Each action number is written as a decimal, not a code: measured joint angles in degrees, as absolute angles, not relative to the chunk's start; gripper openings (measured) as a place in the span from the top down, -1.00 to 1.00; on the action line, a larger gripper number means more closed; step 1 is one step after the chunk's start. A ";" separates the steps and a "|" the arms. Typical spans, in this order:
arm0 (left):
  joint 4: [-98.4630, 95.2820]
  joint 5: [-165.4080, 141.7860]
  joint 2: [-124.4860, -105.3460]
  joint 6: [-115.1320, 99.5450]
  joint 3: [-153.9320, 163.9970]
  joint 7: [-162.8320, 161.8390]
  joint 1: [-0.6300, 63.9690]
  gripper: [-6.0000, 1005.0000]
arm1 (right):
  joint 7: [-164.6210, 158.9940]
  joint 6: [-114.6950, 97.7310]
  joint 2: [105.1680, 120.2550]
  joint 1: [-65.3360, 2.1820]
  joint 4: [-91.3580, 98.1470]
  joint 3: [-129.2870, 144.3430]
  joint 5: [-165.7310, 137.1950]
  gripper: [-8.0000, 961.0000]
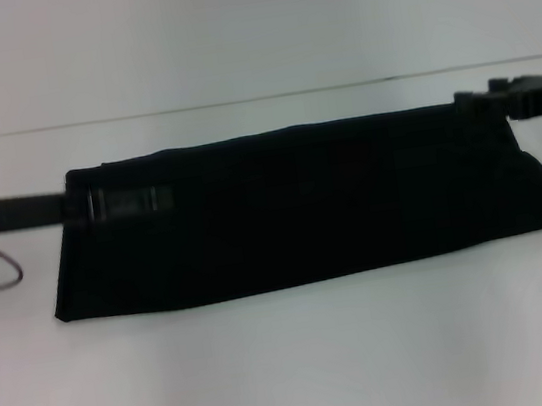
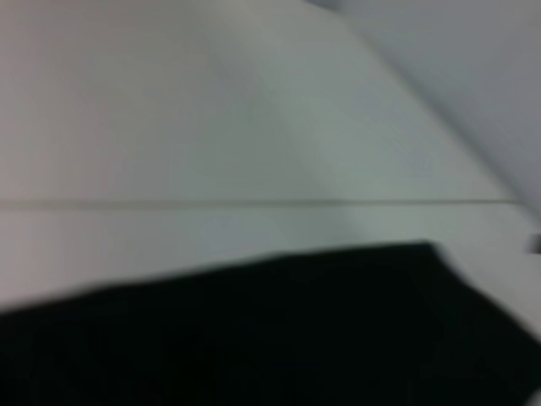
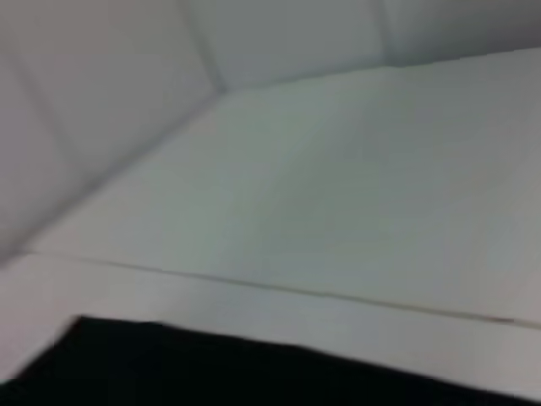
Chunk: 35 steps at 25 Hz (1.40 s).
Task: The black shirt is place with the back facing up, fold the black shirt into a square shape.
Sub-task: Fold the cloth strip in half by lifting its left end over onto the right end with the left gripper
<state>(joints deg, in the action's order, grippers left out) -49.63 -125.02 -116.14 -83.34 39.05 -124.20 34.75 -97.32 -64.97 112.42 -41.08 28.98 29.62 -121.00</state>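
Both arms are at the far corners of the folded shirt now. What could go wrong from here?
1. The black shirt is a long band, not yet a square; a pull by only one gripper could skew it.
2. The left gripper lies over the cloth, black on black, so its hold is hard to check.
3. The right gripper sits just at the far corner's edge; a grip there might catch only one layer, and the fold could open.

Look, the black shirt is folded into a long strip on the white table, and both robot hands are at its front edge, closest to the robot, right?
Not quite. The black shirt is a long folded strip on the white table, but the hands are at its far edge: the left hand and the right hand sit at the far corners, as the head view shows.
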 joint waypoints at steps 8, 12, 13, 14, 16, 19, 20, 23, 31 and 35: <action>-46.11 -121.05 -114.26 -101.58 33.47 -126.96 29.72 -0.83 | -96.81 -76.13 112.92 -38.47 29.76 30.25 -120.39 -0.57; -43.97 -124.60 -113.95 -102.21 32.85 -130.83 29.01 -0.89 | -96.83 -79.06 113.27 -38.61 30.02 31.10 -121.19 -0.57; -43.97 -125.03 -113.96 -102.08 32.79 -131.22 29.04 -0.89 | -96.91 -79.34 113.32 -38.72 30.14 31.37 -121.21 -0.59; -43.92 -126.08 -114.04 -101.76 32.78 -132.08 29.15 -0.89 | -96.99 -79.66 113.32 -38.80 30.18 31.57 -121.22 -0.61; -43.34 -127.24 -114.14 -100.69 32.94 -133.41 29.55 -0.89 | -97.06 -81.10 113.16 -39.08 30.18 32.33 -121.23 -0.65; -41.14 -128.83 -113.78 -97.88 32.82 -136.35 30.50 -0.89 | -96.67 -84.28 112.91 -39.58 30.53 34.94 -121.26 -0.71; -40.07 -129.15 -113.55 -96.62 32.73 -137.72 30.82 -0.89 | -96.38 -85.52 112.88 -39.76 30.78 36.22 -121.25 -0.73; -37.05 -129.24 -112.96 -93.54 32.65 -142.02 31.54 -0.89 | -95.58 -88.87 112.98 -40.35 31.19 38.81 -121.24 -0.79; -32.59 -129.27 -112.85 -88.33 32.55 -151.88 32.52 -0.88 | -93.93 -89.79 113.57 -41.38 31.20 38.82 -120.82 -0.91; -32.33 -129.29 -112.98 -85.62 32.37 -155.72 31.77 -0.88 | -93.08 -89.45 113.68 -41.34 31.21 38.60 -120.58 -0.91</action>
<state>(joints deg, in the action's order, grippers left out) -32.33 -129.29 -112.98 -85.62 32.37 -155.72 31.77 -93.08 -89.45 113.68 -41.34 31.21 38.60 -120.58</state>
